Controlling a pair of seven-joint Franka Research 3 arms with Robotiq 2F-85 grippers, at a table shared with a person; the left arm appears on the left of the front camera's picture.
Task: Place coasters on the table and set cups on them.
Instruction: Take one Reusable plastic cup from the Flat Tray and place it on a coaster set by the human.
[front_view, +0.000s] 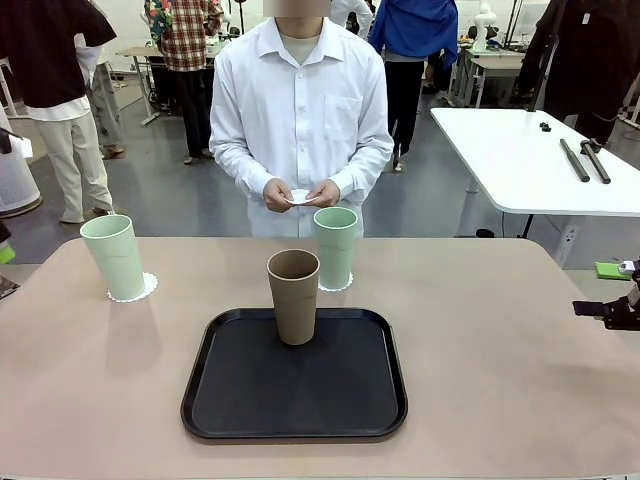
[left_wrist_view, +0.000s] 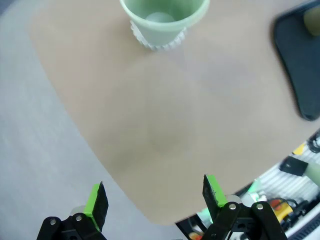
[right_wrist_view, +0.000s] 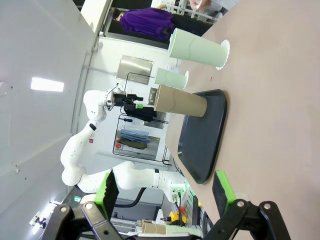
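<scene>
Coasters and cups, left to right: the left gripper (left_wrist_view: 155, 197) is hung near a left corner of the table (front_view: 500, 380), spread wide with nothing in it; the left green cup (front_view: 112, 255) is already seated on its coaster (front_view: 140, 291) near the left edge; the tan cup (front_view: 293, 297) is parked upright at the far edge of the black tray (front_view: 300, 410), no coaster under it yet; just behind and right of it, the second green cup (front_view: 335, 246) is set on another coaster (front_view: 343, 288); a third coaster (front_view: 300, 196) is held between the person's hands (front_view: 278, 194) beyond the far edge; the right gripper (right_wrist_view: 165, 187) is kept off the table's right side, fully open and empty too.

Handling-wise, the tan cup is judged light, stiff and matte, so probably not slippery; it's tall and tapered, so tipping is the worry; it's best taken around the middle of the body. The paper coaster looks flimsy and easily crumpled; it's best pinched by its rim.
</scene>
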